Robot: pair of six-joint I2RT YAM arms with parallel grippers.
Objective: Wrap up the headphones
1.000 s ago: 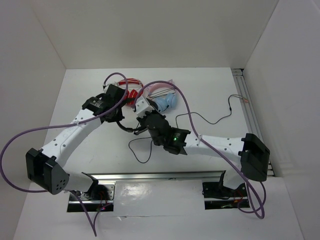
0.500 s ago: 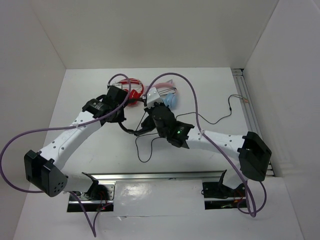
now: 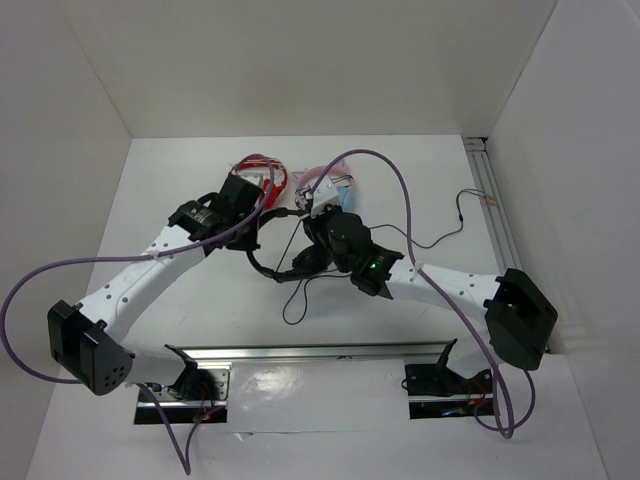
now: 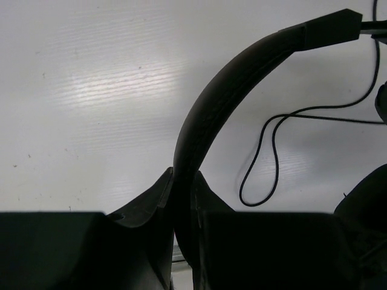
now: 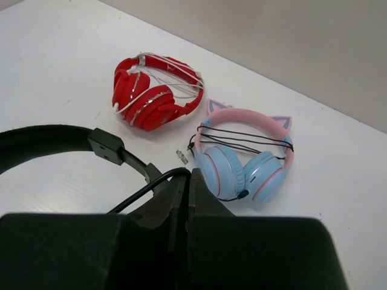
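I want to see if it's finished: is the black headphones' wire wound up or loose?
Loose. The cable lies in open loops on the table, not around the headphones.

The headphones (image 4: pixel 205 115) — partly off-frame.

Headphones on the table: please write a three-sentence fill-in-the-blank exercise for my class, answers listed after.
The left hand grips the black headphones by the ____.
The red headphones are wrapped in a ____ cable.
The cat-ear headphones have blue earcups and a ____ headband.
Missing words: headband; white; pink.
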